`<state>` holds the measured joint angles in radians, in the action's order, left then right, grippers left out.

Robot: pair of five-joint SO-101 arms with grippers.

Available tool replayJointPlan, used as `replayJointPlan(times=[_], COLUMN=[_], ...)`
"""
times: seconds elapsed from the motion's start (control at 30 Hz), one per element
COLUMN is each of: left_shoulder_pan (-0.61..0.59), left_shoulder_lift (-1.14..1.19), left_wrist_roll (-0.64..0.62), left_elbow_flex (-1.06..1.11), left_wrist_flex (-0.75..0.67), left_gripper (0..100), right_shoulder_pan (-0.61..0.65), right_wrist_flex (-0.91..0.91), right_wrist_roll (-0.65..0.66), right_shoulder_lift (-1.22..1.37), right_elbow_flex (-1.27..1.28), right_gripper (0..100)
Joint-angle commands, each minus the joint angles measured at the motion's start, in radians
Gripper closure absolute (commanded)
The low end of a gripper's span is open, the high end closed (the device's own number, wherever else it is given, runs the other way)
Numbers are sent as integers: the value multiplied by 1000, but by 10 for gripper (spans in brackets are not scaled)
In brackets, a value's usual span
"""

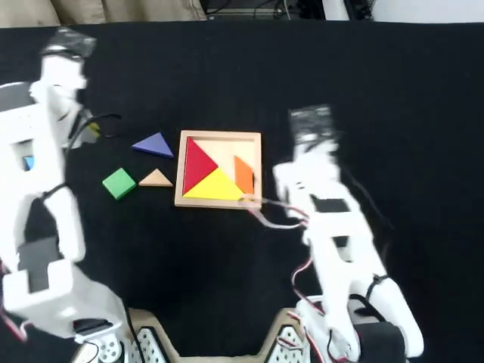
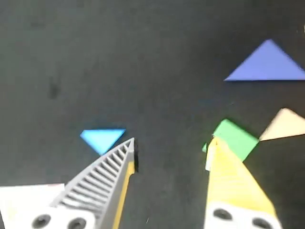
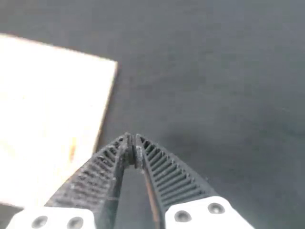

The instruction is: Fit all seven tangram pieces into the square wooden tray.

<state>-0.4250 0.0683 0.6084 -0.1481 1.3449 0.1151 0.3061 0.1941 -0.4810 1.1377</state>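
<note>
The square wooden tray (image 1: pixel 255 148) holds a red triangle (image 1: pixel 197 163), a yellow triangle (image 1: pixel 215 187) and an orange piece (image 1: pixel 243 174). On the black cloth to its left lie a blue-purple triangle (image 1: pixel 153 144), a tan triangle (image 1: pixel 156 178) and a green square (image 1: pixel 119 183). My left gripper (image 2: pixel 171 148) hangs open over the cloth between a light blue triangle (image 2: pixel 102 138) and the green square (image 2: pixel 234 137), holding nothing. My right gripper (image 3: pixel 132 143) is shut and empty, just off the tray's (image 3: pixel 52 119) right edge near a corner.
The left arm (image 1: pixel 45 151) stands along the table's left side, partly covering the light blue triangle (image 1: pixel 29 162). The right arm (image 1: pixel 333 219) rises from the front right, beside the tray. Black cloth stretches to the right of and behind the tray.
</note>
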Motion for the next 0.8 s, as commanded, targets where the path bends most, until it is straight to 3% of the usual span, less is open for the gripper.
replayJointPlan(times=[0.0,0.13,0.33,0.5,0.63,0.7,0.77], left_shoulder_pan=[-88,-179,-344,-467,-466,-461,-470], left_shoulder_lift=[-175,-354,-621,-809,-891,-916,-930], left_wrist_roll=[-18,-117,-350,-529,-551,-546,-548], left_elbow_flex=[90,298,682,1087,1392,1474,1466], left_wrist_flex=[2,0,-40,-322,-571,-641,-623], left_gripper=[758,758,758,758,758,758,758], right_shoulder_pan=[140,270,468,562,571,571,572], right_wrist_flex=[143,348,551,597,718,790,855], right_wrist_roll=[55,57,107,255,315,345,364], right_shoulder_lift=[-27,38,390,727,963,1078,1193], right_elbow_flex=[-153,-438,-874,-1205,-1511,-1664,-1807], right_gripper=[986,920,838,835,835,823,766])
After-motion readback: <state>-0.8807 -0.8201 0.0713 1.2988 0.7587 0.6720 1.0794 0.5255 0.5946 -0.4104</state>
